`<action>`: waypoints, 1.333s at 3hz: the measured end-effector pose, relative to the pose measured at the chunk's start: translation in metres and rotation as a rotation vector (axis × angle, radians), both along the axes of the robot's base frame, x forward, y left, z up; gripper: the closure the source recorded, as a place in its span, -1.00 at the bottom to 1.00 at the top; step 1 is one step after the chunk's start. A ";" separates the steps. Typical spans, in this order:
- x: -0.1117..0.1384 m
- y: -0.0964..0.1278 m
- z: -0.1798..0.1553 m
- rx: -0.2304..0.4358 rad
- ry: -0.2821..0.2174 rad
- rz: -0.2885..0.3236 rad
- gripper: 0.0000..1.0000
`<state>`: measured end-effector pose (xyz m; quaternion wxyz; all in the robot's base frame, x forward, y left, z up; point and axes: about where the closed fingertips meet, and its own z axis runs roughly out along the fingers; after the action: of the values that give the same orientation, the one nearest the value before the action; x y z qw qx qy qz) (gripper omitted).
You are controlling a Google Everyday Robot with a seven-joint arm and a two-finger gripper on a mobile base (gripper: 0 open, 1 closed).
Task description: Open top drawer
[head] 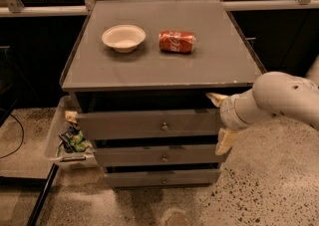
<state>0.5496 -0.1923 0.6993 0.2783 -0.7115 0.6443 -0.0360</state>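
Observation:
The top drawer (129, 124) is the uppermost of three grey drawer fronts in the grey cabinet, with a small round metal knob (164, 127) at its centre. My gripper (220, 121) is at the right end of this drawer's front, well to the right of the knob. Its two cream fingers stand wide apart, one (216, 99) at the drawer's top right corner and one (224, 143) below its lower edge. It is open and holds nothing. My white arm (279, 95) comes in from the right.
A white bowl (123, 37) and a red soda can (177, 42) lying on its side rest on the cabinet top (164, 70). A bin of trash (70, 140) stands against the cabinet's left side. Two narrower drawers (162, 158) lie below. A speckled floor (269, 190) lies in front.

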 end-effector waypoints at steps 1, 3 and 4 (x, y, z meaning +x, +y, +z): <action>0.010 -0.002 -0.011 0.025 0.001 0.011 -1.00; 0.033 0.007 -0.025 0.068 -0.017 0.072 -1.00; 0.044 0.009 -0.028 0.110 -0.012 0.097 -1.00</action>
<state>0.5936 -0.1831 0.6709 0.3223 -0.7253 0.6083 0.0087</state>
